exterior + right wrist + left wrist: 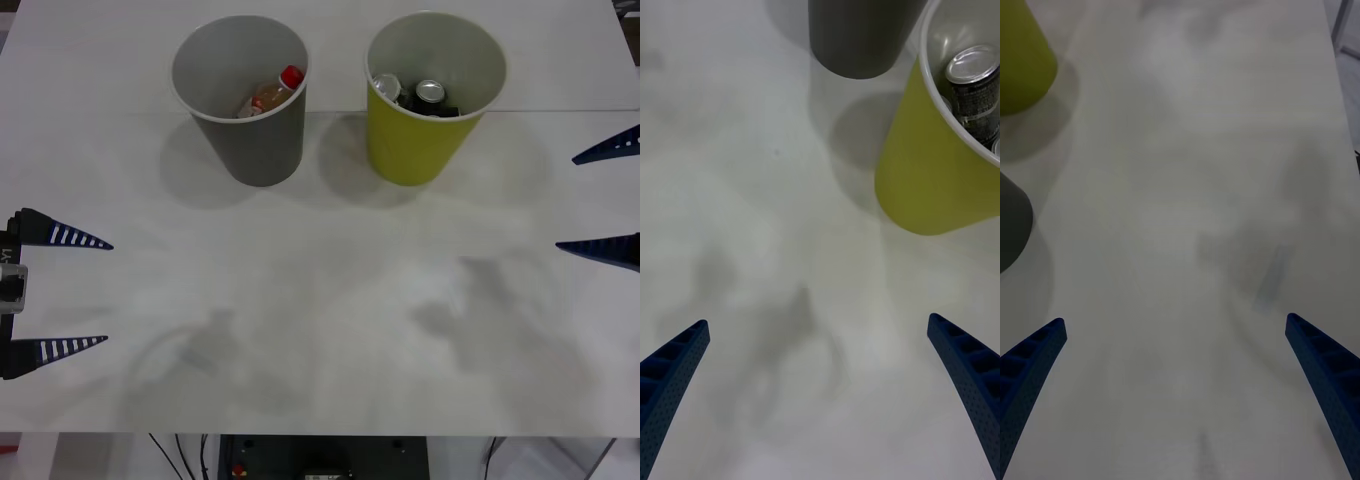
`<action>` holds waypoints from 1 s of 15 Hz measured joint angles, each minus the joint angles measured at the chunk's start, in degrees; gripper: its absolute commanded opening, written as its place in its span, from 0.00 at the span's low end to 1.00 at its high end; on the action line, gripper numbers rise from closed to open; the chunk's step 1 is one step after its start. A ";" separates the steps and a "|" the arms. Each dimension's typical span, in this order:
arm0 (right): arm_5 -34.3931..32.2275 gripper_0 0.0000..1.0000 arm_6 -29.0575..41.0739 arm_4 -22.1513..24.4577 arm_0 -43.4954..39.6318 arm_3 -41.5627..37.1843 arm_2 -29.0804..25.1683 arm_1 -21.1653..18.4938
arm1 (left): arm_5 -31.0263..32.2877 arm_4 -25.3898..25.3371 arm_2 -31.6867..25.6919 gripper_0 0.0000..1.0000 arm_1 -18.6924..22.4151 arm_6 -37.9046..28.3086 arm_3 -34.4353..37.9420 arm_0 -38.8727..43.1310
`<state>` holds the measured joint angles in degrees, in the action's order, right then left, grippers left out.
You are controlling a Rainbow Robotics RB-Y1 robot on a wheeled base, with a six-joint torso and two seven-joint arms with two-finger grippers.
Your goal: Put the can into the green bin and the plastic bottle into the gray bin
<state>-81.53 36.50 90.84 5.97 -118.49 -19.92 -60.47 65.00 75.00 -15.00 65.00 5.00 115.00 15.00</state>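
Note:
The plastic bottle point(270, 95), red-capped with orange-pink contents, lies tilted inside the gray bin point(262, 150). Two silver-topped dark cans point(430, 94) sit inside the green bin point(410, 150); their labels are hidden, so I cannot tell which is the task's can. One of them point(974, 79) appears in the right wrist view inside the green bin point(932, 187). My left gripper point(107, 292) hangs open at the table's left side. Out at the right edge, my right gripper point(567, 202) is open too. Both are empty and well away from the bins.
The two bins stand side by side at the back of the white table point(320, 300). The table's front edge point(320, 434) runs just ahead of the robot base, with cables below it.

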 measured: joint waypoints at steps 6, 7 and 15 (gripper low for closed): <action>8.15 1.00 -11.28 -6.63 -15.63 -1.67 -2.91 0.76 | 0.00 0.00 0.00 1.00 0.00 0.00 0.00 0.00; 9.26 1.00 -13.17 -7.41 -17.36 -1.67 -3.21 1.57 | 0.00 0.00 0.00 1.00 0.00 0.00 0.00 0.00; 9.81 1.00 -18.77 -7.29 -25.59 -3.47 -5.37 5.36 | 0.00 0.00 0.00 1.00 0.00 0.00 0.00 0.00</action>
<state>-71.72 17.74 83.55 -19.62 -121.96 -25.29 -55.11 65.00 75.00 -15.00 65.00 5.00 115.00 15.00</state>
